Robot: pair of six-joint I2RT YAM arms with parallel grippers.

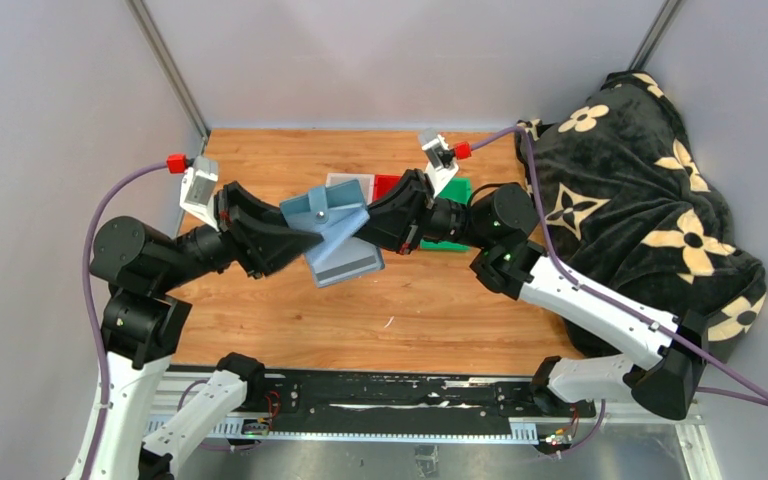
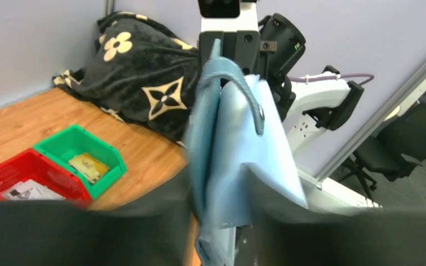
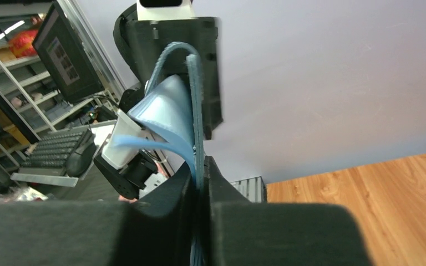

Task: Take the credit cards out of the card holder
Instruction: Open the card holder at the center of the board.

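Pinching one flap of the card holder (image 3: 172,111) edge-on, the right pincer (image 3: 201,169) has its fingers pressed almost together, with only the thin blue layer between them. The left pincer (image 2: 217,191) meets the card holder from the opposite side. The folded blue leaves sit in the gap between its blurred dark fingers, but whether they clamp the leaves or merely flank them I cannot tell. The card holder hangs open in the air between the two, above the wooden table (image 1: 440,310), one flap drooping with a grey pocket face showing. Behind the card holder a white bin (image 1: 348,183), a red bin (image 2: 28,169) and a green bin (image 2: 80,147) stand in a row; the right arm crosses over them in the top view. To the right of the card holder lies a heaped black flowered blanket (image 1: 650,200).
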